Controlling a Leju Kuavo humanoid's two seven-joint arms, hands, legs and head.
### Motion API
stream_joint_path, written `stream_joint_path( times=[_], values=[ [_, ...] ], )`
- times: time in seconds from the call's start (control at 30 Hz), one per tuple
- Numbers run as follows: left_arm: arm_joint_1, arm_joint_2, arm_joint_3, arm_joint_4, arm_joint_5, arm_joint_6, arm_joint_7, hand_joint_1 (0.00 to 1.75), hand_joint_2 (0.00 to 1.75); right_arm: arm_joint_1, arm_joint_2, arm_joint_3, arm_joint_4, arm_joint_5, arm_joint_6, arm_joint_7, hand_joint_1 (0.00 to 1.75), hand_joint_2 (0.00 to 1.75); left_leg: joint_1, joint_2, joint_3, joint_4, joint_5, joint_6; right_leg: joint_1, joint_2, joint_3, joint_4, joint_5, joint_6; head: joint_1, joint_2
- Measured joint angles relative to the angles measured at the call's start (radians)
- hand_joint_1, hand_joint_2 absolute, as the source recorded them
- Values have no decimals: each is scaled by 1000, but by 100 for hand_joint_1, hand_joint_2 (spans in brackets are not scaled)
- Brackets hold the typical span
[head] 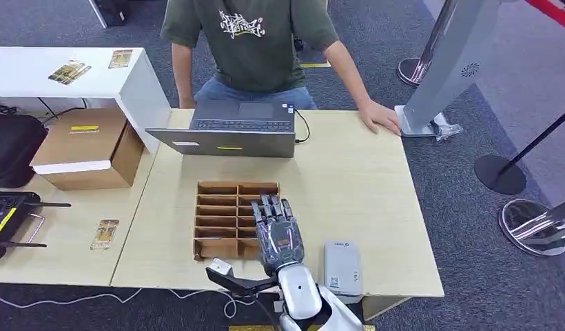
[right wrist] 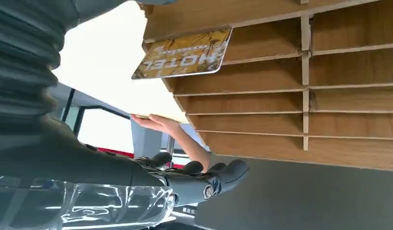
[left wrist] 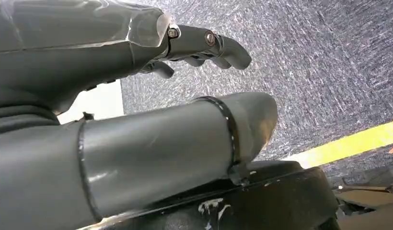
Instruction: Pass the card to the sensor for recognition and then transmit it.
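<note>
Yellow card printed "HOTEL" (right wrist: 185, 53) sits slotted in one compartment of the brown cardboard divider tray (head: 218, 207) on the light wood worktop (head: 348, 186). Right hand (head: 276, 231) hovers over the tray's near-right cells, fingers (right wrist: 218, 177) spread and empty, apart from the card. Left hand (left wrist: 137, 96) hangs over carpet, fingers loosely curled, holding nothing. One grey sensor box (head: 342, 269) sits just right of the wrist. One grey laptop (head: 231, 131), one person behind it.

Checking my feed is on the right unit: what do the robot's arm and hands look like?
The right hand has dark grey segmented fingers and a glossy grey back with a small orange mark, on a silver rounded forearm. A black bracket with a pale block sticks out at the wrist. The left hand shows a thick smooth grey thumb and darker fingers with visible screws.
</note>
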Motion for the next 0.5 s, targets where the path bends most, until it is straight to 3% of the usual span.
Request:
stream_joint_path(
  times=[0.5],
  values=[
    [-3,0,-13,0,0,2,3,0,0,-19,4,-4,64,-5,-4,13,0,175,0,0,0,0,0,0,0,0,0,0,0,0,0,0]
  ],
)
